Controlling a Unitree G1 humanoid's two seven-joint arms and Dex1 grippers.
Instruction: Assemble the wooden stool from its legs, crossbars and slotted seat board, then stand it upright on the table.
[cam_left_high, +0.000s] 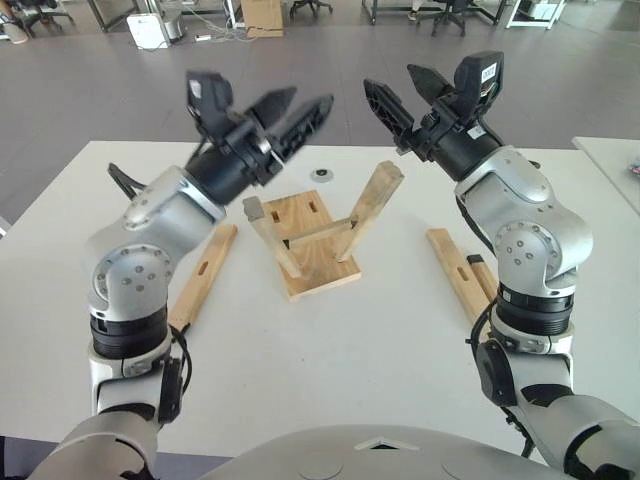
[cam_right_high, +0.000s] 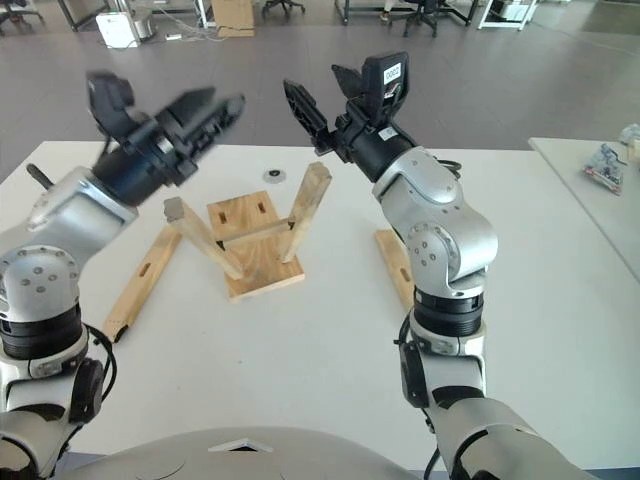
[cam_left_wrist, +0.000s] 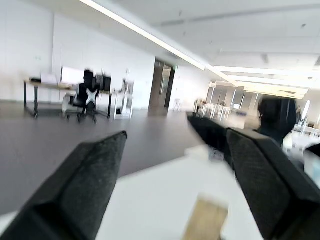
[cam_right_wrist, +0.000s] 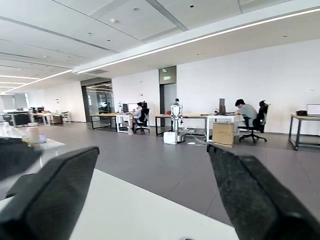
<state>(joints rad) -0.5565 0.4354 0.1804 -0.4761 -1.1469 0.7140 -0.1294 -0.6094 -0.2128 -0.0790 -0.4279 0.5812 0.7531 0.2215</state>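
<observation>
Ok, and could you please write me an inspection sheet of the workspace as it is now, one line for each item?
Surface: white table, flat.
Job's things: seat board lies flat with two legs standing tilted in it and a crossbar between them; one loose slotted bar to its left, more bars to its right.
Clutter: small round grey thing beyond the board.
Grippers: left gripper and right gripper raised above the table, open, holding nothing.
Cables: what looks like a black cable near the table's left edge.
Surroundings: open grey floor, cardboard box, second table on the right.
</observation>
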